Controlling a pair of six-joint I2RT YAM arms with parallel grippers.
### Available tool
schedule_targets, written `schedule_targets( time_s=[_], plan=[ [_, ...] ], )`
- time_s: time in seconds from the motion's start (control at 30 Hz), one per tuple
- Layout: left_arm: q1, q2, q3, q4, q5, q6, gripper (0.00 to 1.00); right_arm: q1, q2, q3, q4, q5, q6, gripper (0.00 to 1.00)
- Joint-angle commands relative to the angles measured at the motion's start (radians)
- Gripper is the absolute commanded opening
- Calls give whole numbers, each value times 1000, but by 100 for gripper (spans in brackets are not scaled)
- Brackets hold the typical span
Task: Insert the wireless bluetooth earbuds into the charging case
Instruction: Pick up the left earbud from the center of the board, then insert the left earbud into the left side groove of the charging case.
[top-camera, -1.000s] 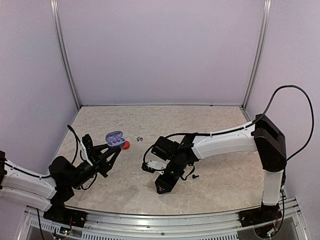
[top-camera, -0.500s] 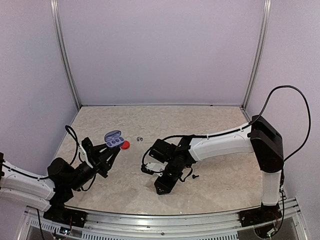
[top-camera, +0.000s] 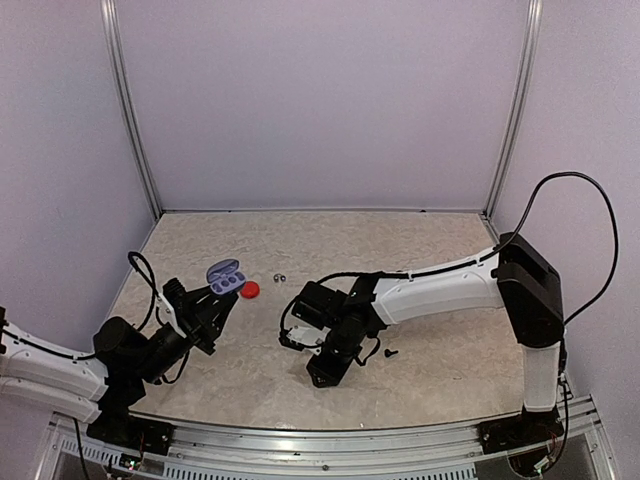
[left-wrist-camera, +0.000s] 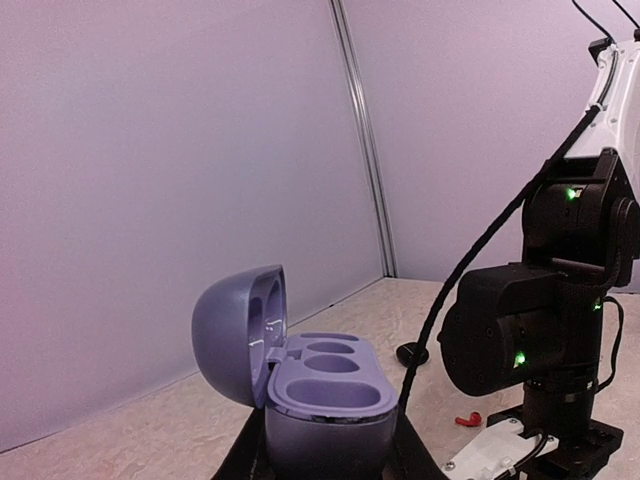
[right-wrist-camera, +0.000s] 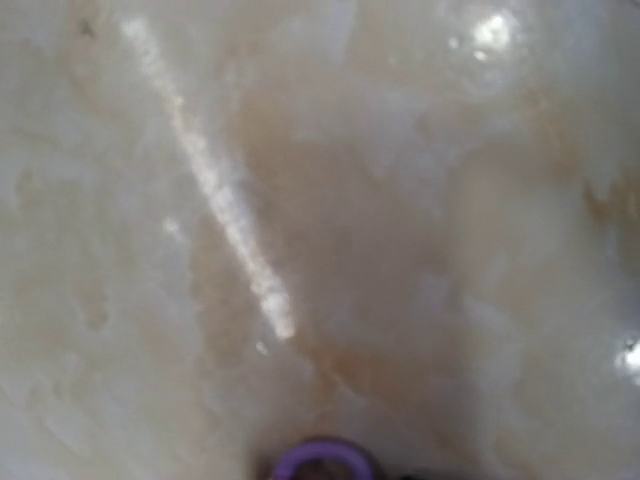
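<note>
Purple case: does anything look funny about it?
A bit. The purple case sits open in the left end effector, lid tipped back, its wells looking empty, while tiny silvery earbuds lie loose on the table.

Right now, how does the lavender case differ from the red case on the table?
The lavender case is held up in the left gripper; the red case lies on the table. The lavender case's lid stands open, its wells empty; the red case shows no raised lid from above. Both are small and rounded.
</note>
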Motion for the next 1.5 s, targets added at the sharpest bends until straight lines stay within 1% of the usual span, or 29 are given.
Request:
schedule_targets(
  time_s=[0.0, 0.2, 0.5, 0.8, 0.97, 1.13, 1.3, 1.47],
  plan=[
    [-5, -15, 6, 16, -23, 26, 0, 28, 34, 28, -51, 55, 5, 35],
    [-5, -25, -2, 22, -38, 23, 0, 33, 25, 33, -67, 87, 10, 30],
    [-5, -43, -27, 49, -52, 20, 0, 16, -71, 75, 9, 126, 26, 26],
    [-6, -36, -29, 73, -74, 28, 0, -16, -148, 194, 35, 165, 12, 26],
    [-3, 6, -43, 135, -89, 28, 0, -21, -199, 300, 65, 145, 21, 25],
    [-1, 67, -36, 174, -85, 28, 0, -21, -208, 402, 94, 125, 24, 24],
    [-1, 99, -22, 200, -94, 25, 0, -17, -215, 427, 158, 88, 46, 24],
    [1, 143, 1, 249, -110, 0, 0, -4, -182, 458, 186, 71, 56, 24]
  ],
)
